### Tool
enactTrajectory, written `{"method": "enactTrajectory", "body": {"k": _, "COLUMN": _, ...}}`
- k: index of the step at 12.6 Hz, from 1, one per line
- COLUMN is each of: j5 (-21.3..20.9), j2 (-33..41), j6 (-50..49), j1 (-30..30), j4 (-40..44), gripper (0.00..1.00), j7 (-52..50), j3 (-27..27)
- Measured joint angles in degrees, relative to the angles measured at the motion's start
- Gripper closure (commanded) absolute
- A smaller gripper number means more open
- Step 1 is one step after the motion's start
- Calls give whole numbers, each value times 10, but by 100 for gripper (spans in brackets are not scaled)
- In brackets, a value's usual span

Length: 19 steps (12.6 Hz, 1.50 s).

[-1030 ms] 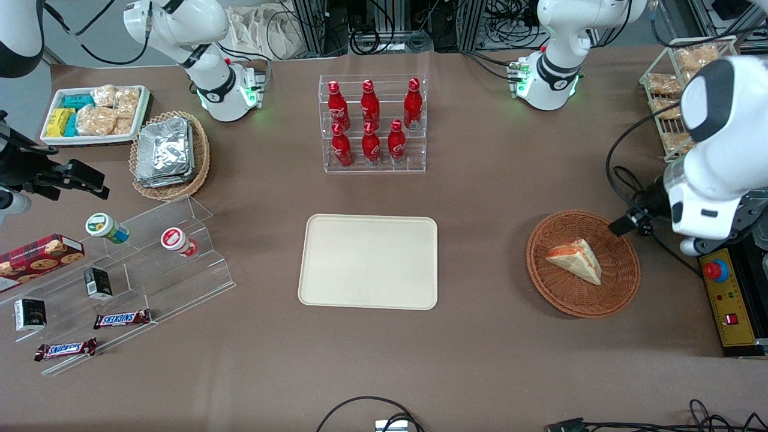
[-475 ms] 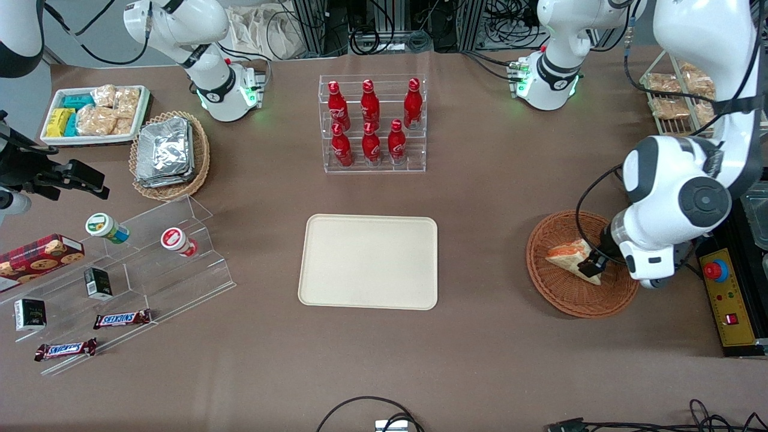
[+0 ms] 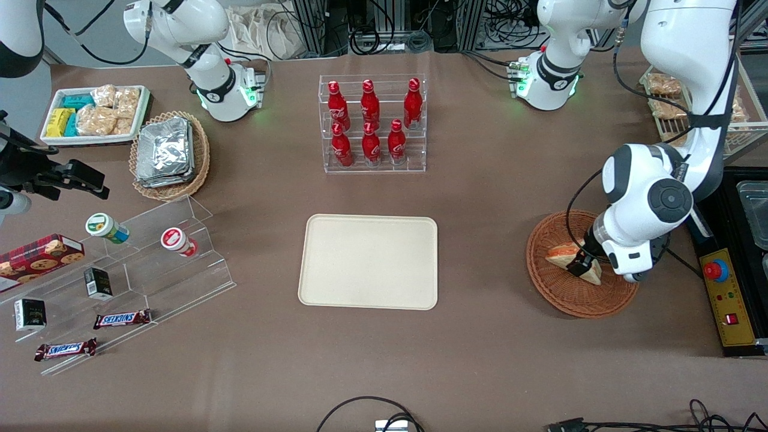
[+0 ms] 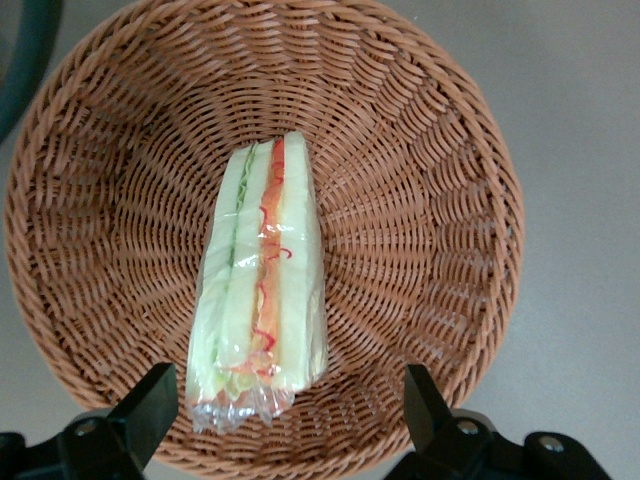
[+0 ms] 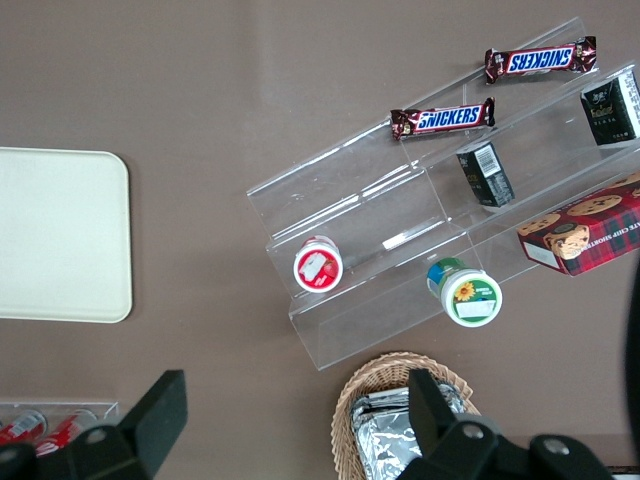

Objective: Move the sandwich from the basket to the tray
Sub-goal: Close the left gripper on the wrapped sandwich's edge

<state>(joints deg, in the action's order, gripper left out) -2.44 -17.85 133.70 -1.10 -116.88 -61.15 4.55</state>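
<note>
The sandwich, a plastic-wrapped wedge of pale bread with orange-red and green layers, lies in the round reddish-brown wicker basket toward the working arm's end of the table. It also shows in the left wrist view, inside the basket. My gripper hangs directly over the sandwich. In the wrist view the gripper is open, its two fingers spread wide on either side of the sandwich's wide end, touching nothing. The cream-beige tray lies at the table's middle.
A clear rack of red bottles stands farther from the front camera than the tray. A yellow control box lies beside the basket. A wire rack of snack bags stands near the working arm. Clear stepped shelves with snacks sit at the parked arm's end.
The working arm has come down over the basket. The gripper now sits over the sandwich, which has not moved.
</note>
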Motion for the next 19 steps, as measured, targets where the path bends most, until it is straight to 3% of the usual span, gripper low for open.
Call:
{"method": "enactTrajectory", "body": {"k": 4, "j5": -2, "j2": -20, "j6": 52, "j1": 0, "j4": -16, "gripper": 0, "j7": 0, "j3": -16}}
{"method": "enactTrajectory", "body": {"k": 5, "j5": -4, "j2": -24, "j6": 58, "j1": 1, "j4": -16, "gripper": 13, "j7": 0, "j3": -18}}
{"method": "enactTrajectory", "body": {"k": 7, "j5": -5, "j2": -28, "j6": 61, "j1": 0, "j4": -16, "gripper": 58, "j7": -3, "j3": -19}}
{"method": "enactTrajectory", "body": {"k": 9, "j5": -6, "j2": -28, "j6": 61, "j1": 0, "j4": -16, "gripper": 90, "j7": -10, "j3": -19}}
{"method": "enactTrajectory", "body": {"k": 10, "j5": -7, "j2": -28, "j6": 61, "j1": 0, "j4": -16, "gripper": 100, "j7": -12, "j3": -19}}
{"method": "enactTrajectory", "body": {"k": 15, "j5": -9, "j2": -20, "j6": 53, "j1": 0, "j4": -13, "gripper": 100, "j7": -11, "j3": -18}}
{"method": "enactTrajectory", "body": {"k": 19, "j5": -30, "j2": 50, "j6": -109, "j1": 0, "j4": 37, "gripper": 100, "j7": 79, "j3": -14}}
